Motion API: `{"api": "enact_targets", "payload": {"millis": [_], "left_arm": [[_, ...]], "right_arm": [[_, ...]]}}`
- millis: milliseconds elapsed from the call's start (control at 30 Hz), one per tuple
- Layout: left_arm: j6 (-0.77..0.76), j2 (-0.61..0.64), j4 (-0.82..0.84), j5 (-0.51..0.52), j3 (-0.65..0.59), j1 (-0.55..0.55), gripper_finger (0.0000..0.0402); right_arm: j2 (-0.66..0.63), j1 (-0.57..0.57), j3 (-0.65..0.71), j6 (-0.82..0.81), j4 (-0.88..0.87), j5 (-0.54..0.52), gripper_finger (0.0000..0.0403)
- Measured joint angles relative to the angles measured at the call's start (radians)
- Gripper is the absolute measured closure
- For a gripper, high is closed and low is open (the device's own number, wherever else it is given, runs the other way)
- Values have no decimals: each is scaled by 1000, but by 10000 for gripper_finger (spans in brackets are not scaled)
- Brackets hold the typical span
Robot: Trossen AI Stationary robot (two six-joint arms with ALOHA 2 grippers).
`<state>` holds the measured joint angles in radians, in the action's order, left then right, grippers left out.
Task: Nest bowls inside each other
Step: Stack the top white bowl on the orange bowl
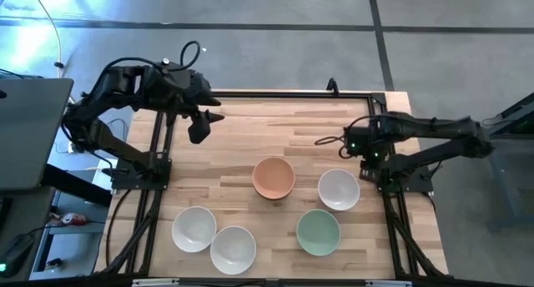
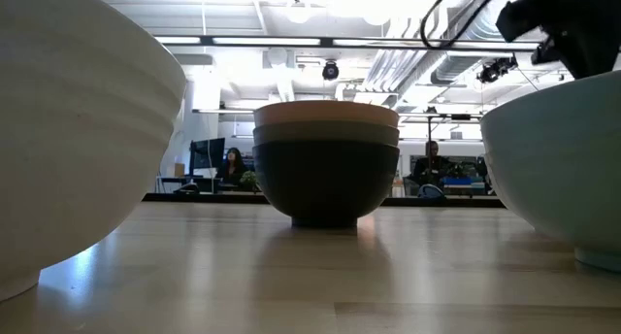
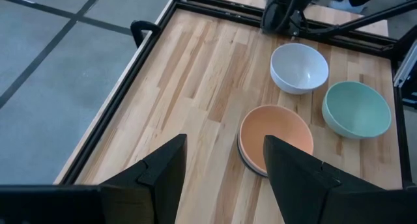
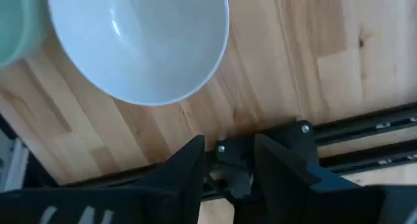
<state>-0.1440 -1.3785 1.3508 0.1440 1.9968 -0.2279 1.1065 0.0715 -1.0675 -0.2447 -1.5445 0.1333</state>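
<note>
both arms are hanging back near their bases, neither carrying anything. left gripper (image 1: 203,120) is hovering over the far left part of the table (image 1: 250,120), fingers spread with a clear gap showing in its wrist view. right gripper (image 1: 321,140) is sitting above the far right edge, fingers also parted, nothing between them.

the stack (image 2: 326,169) is standing mid-table: peach-orange bowl (image 1: 274,178) on top, an olive-grey one under it, a black one at the bottom (layers readable only in the low view). still loose: a white bowl (image 1: 339,189) just right of the stack, the mint green bowl (image 1: 318,232) near it toward the front, and two white bowls (image 1: 193,228) (image 1: 233,249) touching or almost touching at front left.

judgement: nesting is partway along, four bowls remaining. the white bowl by the stack is looking like the easiest next pick for the right arm. grip one wall at the rim, lift clear of the stack's lip, centre over it, lower level before releasing.

in the way: the mint bowl is sitting close to that white one, so the outer finger should be coming down on the side away from it. the black frame rail (image 4: 339,129) is running close behind the right gripper.
</note>
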Motion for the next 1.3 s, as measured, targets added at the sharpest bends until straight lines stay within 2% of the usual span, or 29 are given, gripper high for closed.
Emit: {"api": "enact_targets", "payload": {"millis": [167,400,967,1300], "left_arm": [[0,-9,-32,0,-1,-1,210],[-2,-18,-38,3,-37,-1,211],[-28,-17,-67,2,-92,-1,209],[-28,-14,-60,0,-92,-1,209]], "right_arm": [[-28,0,89,-8,147,-3,279],[-28,0,100,46,264,-116,279],[82,2,102,158,346,-23,279],[152,90,102,222,402,1,279]]}}
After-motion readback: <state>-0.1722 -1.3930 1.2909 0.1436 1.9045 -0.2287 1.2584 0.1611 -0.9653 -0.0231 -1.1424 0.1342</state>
